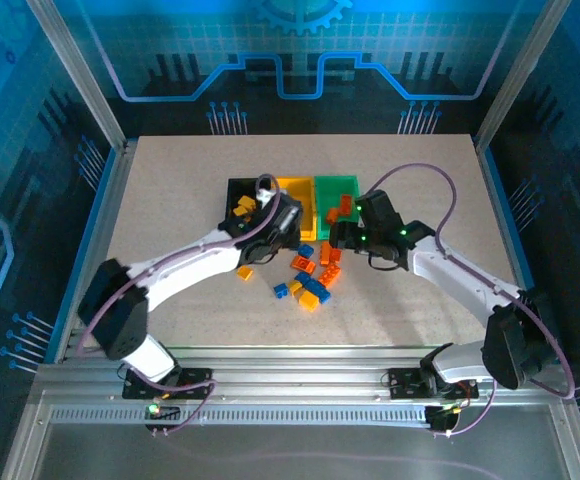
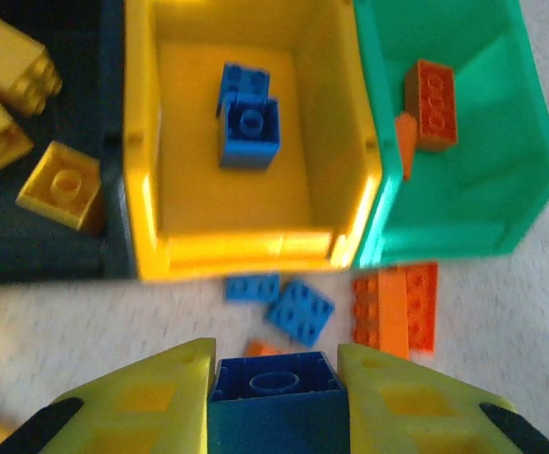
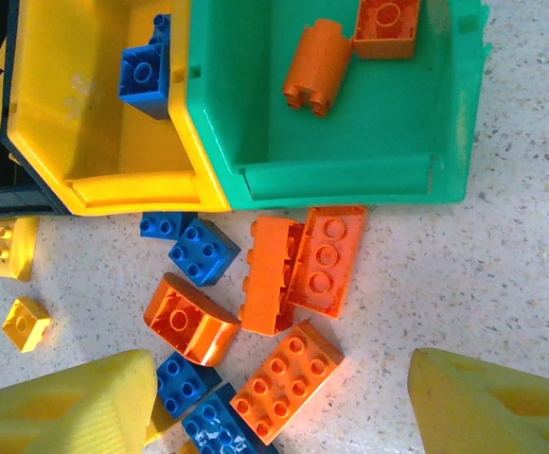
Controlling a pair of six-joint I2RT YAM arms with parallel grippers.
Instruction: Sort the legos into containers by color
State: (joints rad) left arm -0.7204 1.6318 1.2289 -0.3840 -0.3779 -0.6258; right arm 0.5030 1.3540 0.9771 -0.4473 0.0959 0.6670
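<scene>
Blue brick [image 2: 274, 392]: clamped tight in the left gripper [image 2: 274, 367], bottom centre of the left wrist view
Where it's headed, probably: yellow bin [image 2: 237, 251], seen straight up-frame from the claw, near wall just ahead, two blue bricks [image 2: 248, 128] lying inside
Nearer arm: left, easily
Right gripper [image 3: 279, 383]: spread open, nothing gripped, held over the loose orange bricks [image 3: 303, 260] below the green bin [image 3: 331, 180]

Left gripper [image 2: 274, 378] clamps blue brick [image 2: 274, 392] before yellow bin [image 2: 246, 248].
</scene>
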